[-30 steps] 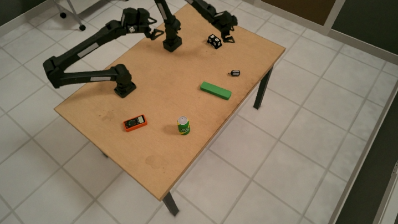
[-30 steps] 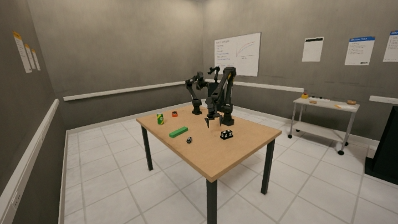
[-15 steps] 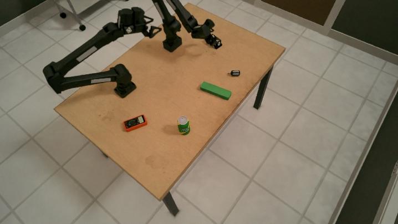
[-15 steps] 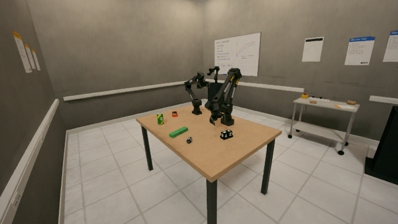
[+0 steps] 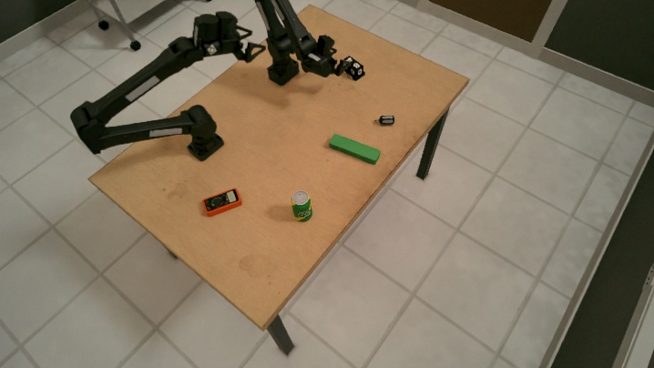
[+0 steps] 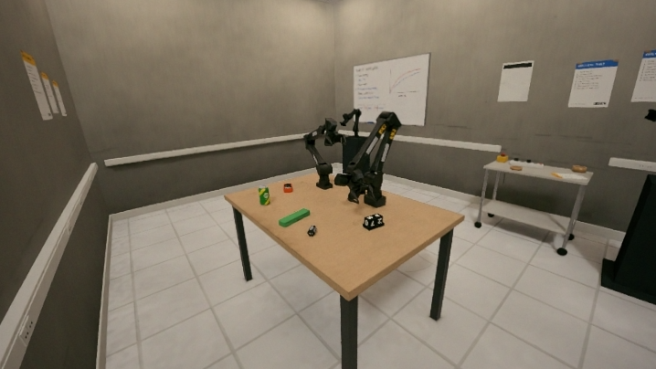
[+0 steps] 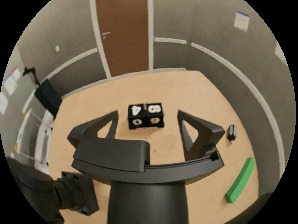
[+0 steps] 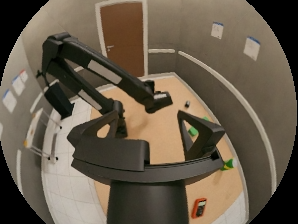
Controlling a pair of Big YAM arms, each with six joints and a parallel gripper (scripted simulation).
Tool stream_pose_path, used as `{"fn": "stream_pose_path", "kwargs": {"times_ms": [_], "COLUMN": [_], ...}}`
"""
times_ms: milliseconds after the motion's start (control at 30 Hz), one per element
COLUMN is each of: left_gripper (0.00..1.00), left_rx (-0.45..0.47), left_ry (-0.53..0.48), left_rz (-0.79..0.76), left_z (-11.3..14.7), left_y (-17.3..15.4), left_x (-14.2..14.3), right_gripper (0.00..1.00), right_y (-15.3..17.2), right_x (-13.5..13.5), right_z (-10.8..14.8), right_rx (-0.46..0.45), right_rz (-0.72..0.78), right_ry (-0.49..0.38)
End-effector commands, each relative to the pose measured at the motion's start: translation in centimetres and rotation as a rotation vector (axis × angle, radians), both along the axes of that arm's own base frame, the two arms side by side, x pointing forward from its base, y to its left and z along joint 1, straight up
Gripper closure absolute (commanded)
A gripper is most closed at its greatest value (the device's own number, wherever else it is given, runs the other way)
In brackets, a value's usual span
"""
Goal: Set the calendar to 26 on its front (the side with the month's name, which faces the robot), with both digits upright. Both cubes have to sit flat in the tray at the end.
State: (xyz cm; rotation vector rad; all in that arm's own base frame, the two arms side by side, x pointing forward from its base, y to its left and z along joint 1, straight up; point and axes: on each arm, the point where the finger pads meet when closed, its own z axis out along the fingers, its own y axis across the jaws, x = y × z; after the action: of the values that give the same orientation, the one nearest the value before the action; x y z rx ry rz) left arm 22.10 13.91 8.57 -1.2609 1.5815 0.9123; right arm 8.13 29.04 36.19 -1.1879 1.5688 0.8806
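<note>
Black boxy calendar (image 5: 355,70) (image 6: 373,222) (image 7: 145,116), smooth wooden table (image 5: 256,182) (image 6: 339,257) (image 7: 95,110)

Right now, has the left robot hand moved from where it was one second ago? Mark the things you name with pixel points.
Yes! In the top view, the left gripper (image 5: 342,67) (image 6: 353,200) (image 7: 147,113) (image 8: 164,100) went from the picture's right of the calendar (image 5: 355,70) (image 6: 373,222) (image 7: 145,116) to its left.
</note>
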Motion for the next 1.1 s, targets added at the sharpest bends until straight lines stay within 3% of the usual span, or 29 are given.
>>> {"fn": "stream_pose_path", "kwargs": {"times_ms": [0, 233, 967, 1067], "left_gripper": [0.00, 0.00, 0.00, 0.31], "left_rx": [-0.014, 0.006, 0.001, 0.004], "left_ry": [-0.051, -0.003, -0.023, 0.033], "left_rz": [0.070, 0.060, 0.070, 0.066], "left_z": [0.1, 0.1, 0.3, 0.5], "left_y": [-0.5, -0.7, -0.5, -0.3], "left_x": [0.2, -0.1, 0.0, 0.5], "right_gripper": [0.00, 0.00, 0.00, 0.00], "right_y": [-0.1, 0.0, 0.0, 0.6], "right_x": [-0.1, 0.0, 0.0, -0.1], "right_z": [0.5, 0.7, 0.7, -0.9], "right_rx": [0.030, 0.021, 0.021, 0.002], "right_rz": [0.004, 0.000, 0.000, 0.011], "right_ry": [-0.017, -0.008, -0.008, -0.009]}}
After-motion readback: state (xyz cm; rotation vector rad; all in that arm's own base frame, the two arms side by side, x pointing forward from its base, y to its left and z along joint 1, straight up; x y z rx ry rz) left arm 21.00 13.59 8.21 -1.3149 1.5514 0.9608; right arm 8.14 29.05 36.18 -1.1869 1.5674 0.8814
